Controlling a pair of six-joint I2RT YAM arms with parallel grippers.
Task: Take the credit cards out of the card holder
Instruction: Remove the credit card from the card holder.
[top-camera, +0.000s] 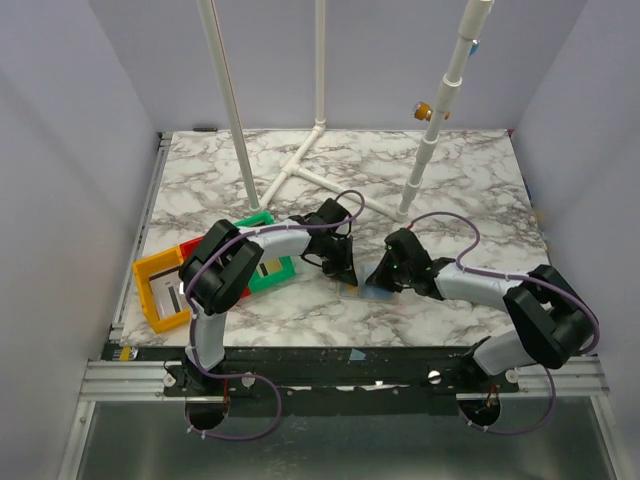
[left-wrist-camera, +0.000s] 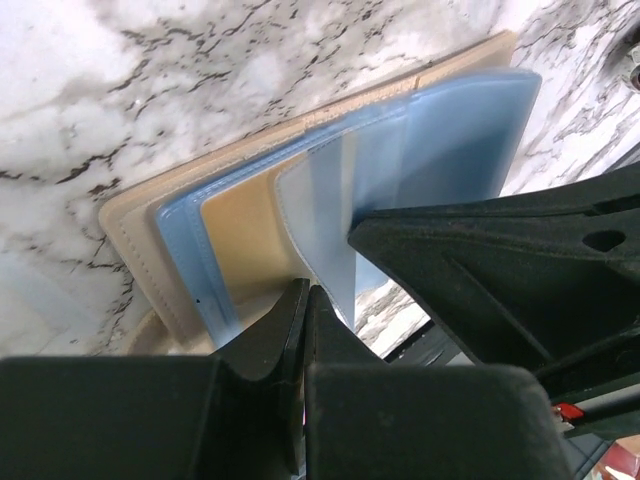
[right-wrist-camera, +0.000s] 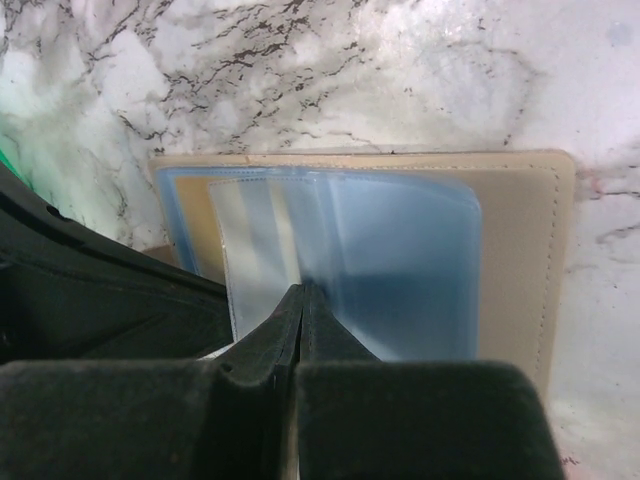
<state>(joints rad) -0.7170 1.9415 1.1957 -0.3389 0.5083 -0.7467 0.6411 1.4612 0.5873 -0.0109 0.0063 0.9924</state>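
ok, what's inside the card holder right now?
Open beige holder shows pale blue clear sleeves over a tan lining. A paler sheet sits among them; card or sleeve, can't tell. Both jaws, shut, cover its near edge.

On the white marble-patterned tabletop (top-camera: 450, 180), a flat pale-blue and tan card holder (top-camera: 362, 293) lies just toward 6 o'clock of the centre. The black left gripper (top-camera: 338, 268) meets it from 10 o'clock and the black right gripper (top-camera: 383, 278) from 2 o'clock, both touching it; how their jaws stand cannot be made out. Toward 8 o'clock, partly under the left arm, sit a yellow open plastic bin (top-camera: 150, 275), a red one (top-camera: 192, 247) and a green one (top-camera: 255, 218). A white pipe frame (top-camera: 300, 160) stands at 12 o'clock.
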